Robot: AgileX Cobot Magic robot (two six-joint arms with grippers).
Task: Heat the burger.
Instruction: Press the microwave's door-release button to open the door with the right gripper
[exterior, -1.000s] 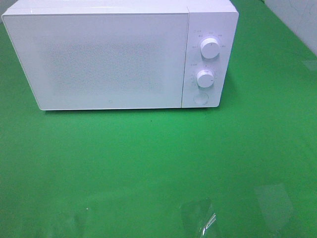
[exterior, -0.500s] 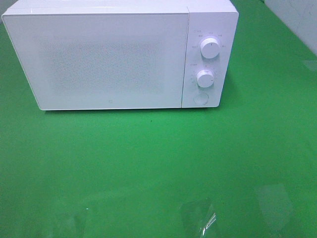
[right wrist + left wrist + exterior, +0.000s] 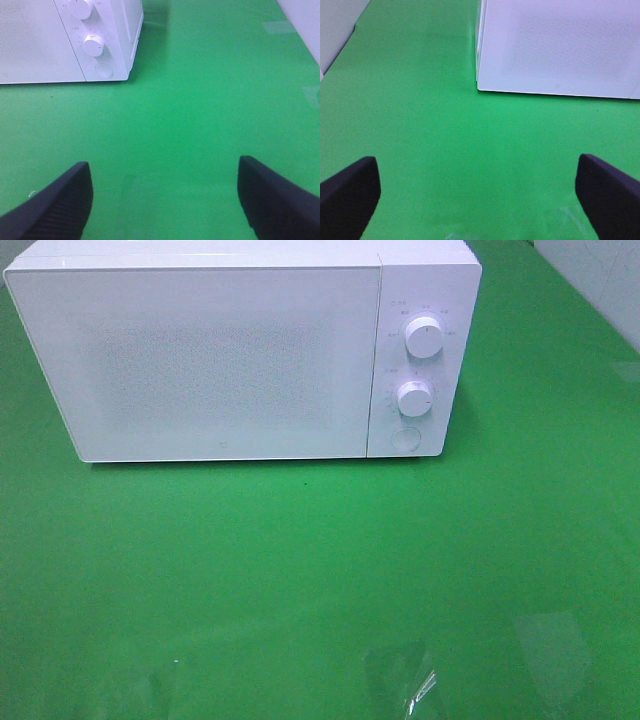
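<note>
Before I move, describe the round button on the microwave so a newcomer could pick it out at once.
Find the white microwave on the green table and go to its right-hand control strip. Under the upper knob and lower knob sits the round button: the lowest circle, flat, not protruding.

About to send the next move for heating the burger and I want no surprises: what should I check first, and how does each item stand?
1. Is the microwave door shut: ok.
2. Is the burger located: cannot tell; no view shows it, and the door is opaque.
3. Is the left gripper open and empty: ok.
4. Is the right gripper open and empty: ok.
5. Settings of the upper dial and lower dial: cannot tell, markings too small.
</note>
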